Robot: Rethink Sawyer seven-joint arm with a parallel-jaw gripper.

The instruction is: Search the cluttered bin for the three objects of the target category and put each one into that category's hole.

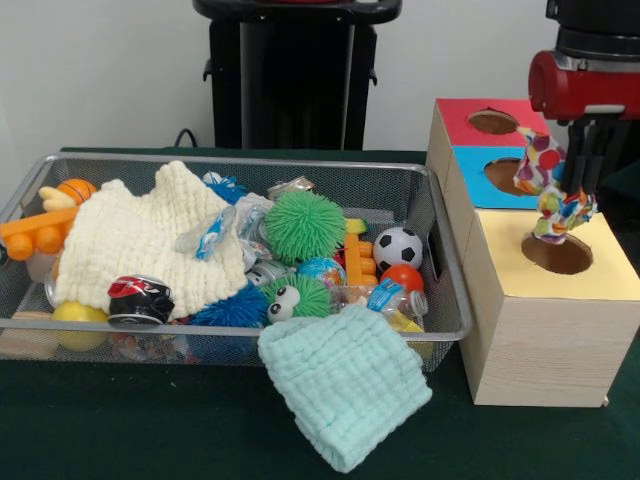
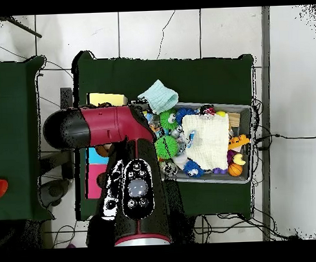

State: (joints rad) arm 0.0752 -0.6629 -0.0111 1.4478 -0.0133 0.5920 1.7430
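Claw [image 1: 575,180] clenched on spotted cloth [image 1: 553,190] above yellow hole [image 1: 557,254]; could snag on rim, draping outside rather than dropping in.

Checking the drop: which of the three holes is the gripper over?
The hole in the yellow-topped wooden box, nearest the camera; the gripper dangles a multicoloured dotted cloth over it.

The red and black arm [image 1: 585,85] comes down at the picture's right in the front view, its pincer [image 1: 572,205] pointing straight down (fingers dark and close together), clamped on a spotted cloth [image 1: 552,195] hanging from its tips.
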